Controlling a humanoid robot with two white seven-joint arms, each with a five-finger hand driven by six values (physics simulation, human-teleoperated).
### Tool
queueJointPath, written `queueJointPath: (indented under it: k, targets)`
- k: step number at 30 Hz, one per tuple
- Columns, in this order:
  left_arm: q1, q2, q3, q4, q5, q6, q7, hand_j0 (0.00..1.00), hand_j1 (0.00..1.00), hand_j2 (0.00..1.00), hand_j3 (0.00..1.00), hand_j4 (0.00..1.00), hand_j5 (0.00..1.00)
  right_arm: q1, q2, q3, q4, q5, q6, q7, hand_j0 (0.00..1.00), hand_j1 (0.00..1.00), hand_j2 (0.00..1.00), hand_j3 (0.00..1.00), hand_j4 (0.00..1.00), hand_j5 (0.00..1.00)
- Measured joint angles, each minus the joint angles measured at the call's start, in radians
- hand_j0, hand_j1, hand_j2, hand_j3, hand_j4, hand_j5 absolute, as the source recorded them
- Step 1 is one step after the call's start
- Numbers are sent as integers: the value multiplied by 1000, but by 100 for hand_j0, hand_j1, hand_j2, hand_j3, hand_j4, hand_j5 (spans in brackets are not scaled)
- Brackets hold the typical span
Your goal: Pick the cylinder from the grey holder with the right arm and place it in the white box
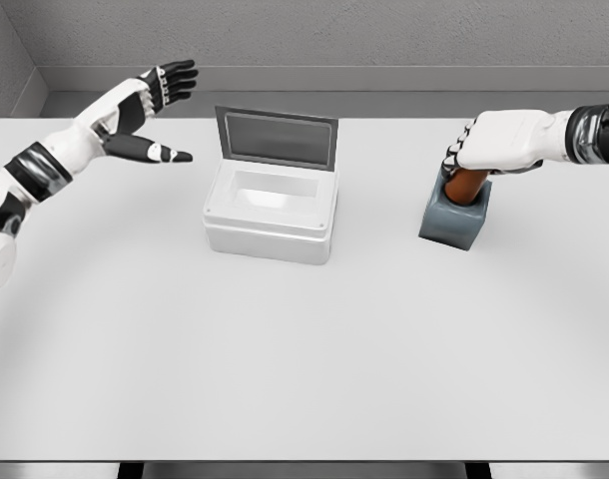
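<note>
At far left we see the left hand (150,110) raised above the white worktop (304,349), fingers spread and holding nothing. Mid-worktop sits the white box (272,212), lid upright. At right, the right hand (474,150) grips the brown cylinder (466,186), which stands in the grey holder (455,217).

Both arms are clad in white shells with black joint bands; the left hand (150,110) and right hand (494,142) are tipped with black-segmented fingers.
</note>
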Motion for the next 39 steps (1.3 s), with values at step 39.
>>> queueJointPath:
  k: [39]
  targets:
    - [-38,-17,-3,141,-1,20,0,100,100,100,100,100,100,-60,53,-31,-151,-4,-1,18,47,47,47,47,47,47]
